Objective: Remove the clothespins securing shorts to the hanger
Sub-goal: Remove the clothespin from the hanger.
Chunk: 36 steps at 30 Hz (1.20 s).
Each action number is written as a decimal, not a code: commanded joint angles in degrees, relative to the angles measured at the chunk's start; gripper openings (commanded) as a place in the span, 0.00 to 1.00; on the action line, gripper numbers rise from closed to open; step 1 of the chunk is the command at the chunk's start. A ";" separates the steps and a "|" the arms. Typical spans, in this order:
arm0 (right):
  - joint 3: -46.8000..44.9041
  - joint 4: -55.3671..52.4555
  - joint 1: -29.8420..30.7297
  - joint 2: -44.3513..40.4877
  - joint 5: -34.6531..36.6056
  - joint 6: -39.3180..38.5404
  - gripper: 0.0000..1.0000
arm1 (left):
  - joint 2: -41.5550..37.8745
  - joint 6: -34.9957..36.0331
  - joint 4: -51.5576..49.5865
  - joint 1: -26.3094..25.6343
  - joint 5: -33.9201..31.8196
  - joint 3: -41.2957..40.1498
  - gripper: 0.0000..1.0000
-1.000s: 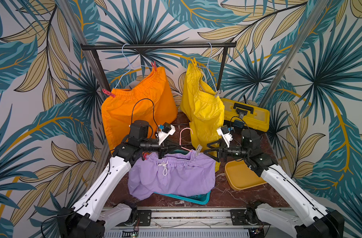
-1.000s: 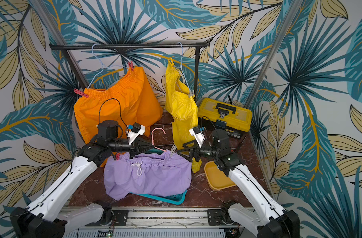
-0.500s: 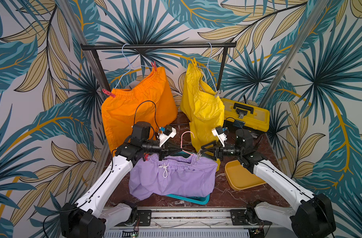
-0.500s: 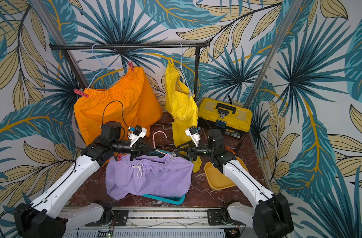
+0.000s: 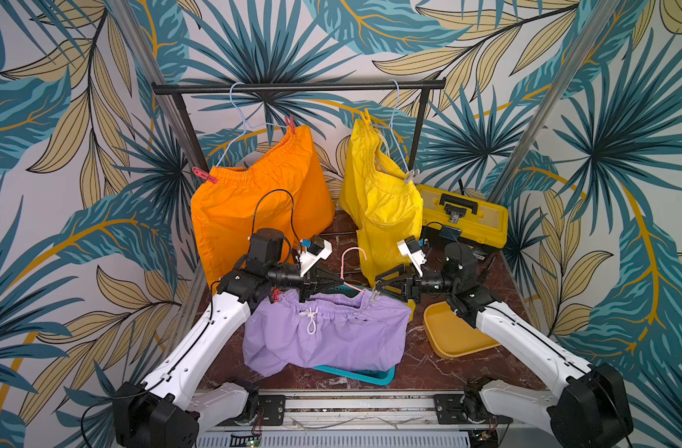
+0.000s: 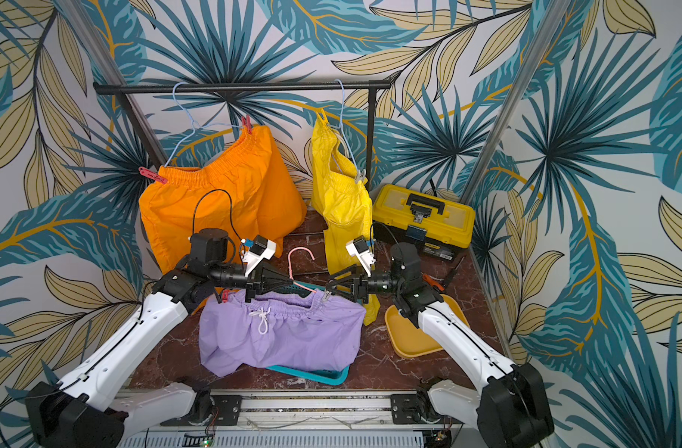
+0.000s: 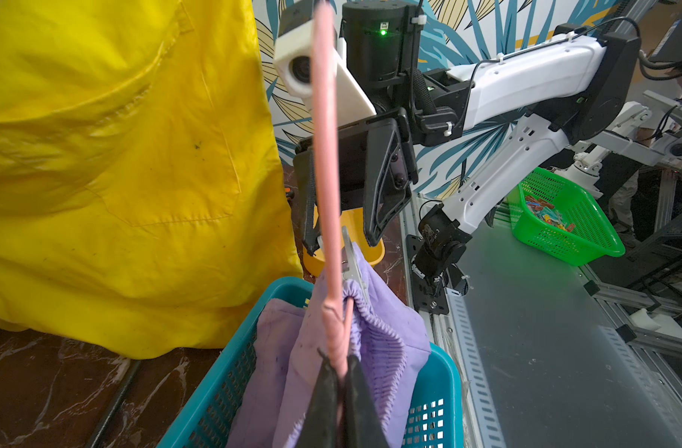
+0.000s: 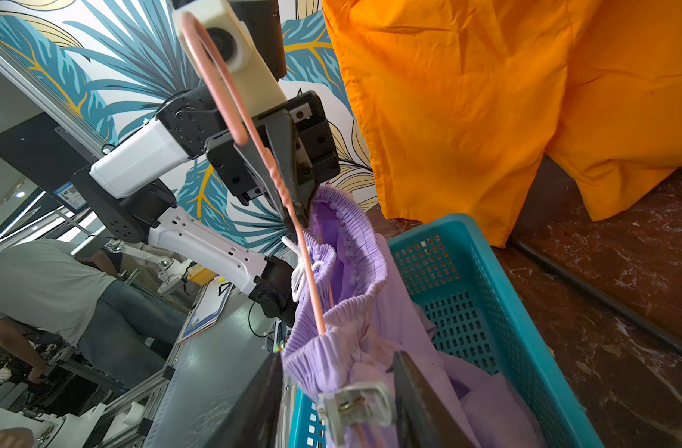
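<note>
Pale clothespin (image 8: 355, 403) on the waistband of the lilac shorts (image 5: 324, 333), at the end nearer the right arm, above the teal basket (image 7: 223, 384). Its long axis is near upright: mouth down, handles up between the part-open right fingers (image 5: 384, 276), which straddle it. The left fingers (image 7: 329, 391) are clamped on the pink hanger (image 7: 326, 174).

Left arm (image 5: 199, 341): white shell links, black joints, thin black cable along its side.
Right arm (image 5: 522, 337): matching white shells with small screw holes; green light on a black motor.
Wrist cameras (image 5: 316, 252): white boxy housings, round dark lens.
Left gripper (image 5: 340, 283), right gripper (image 5: 375, 288): black, tapering triangular fingers.
Bases (image 5: 153, 421): rounded black blocks.
</note>
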 commanded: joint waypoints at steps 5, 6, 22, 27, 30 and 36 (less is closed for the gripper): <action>-2.62 -2.22 0.31 -1.91 -0.65 -1.25 0.45 | -1.11 -0.11 1.45 -0.15 0.67 0.66 0.00; -2.80 -1.96 0.44 -1.90 -0.58 -0.98 0.43 | -1.04 -0.27 1.44 -0.25 0.63 0.61 0.00; -4.03 0.65 1.36 -2.57 0.45 0.90 0.04 | -1.55 -0.81 1.48 -0.76 0.43 0.83 0.00; -4.32 -0.27 1.44 -2.99 2.80 0.78 0.00 | -1.68 -0.88 1.51 -0.90 0.08 0.79 0.00; -4.45 0.13 1.59 -3.15 3.19 0.95 0.00 | -1.64 -0.90 1.48 -0.90 0.15 0.79 0.00; -5.65 -0.55 1.62 -6.19 7.49 -0.53 0.00 | -1.46 -0.99 1.48 -0.98 0.19 0.66 0.00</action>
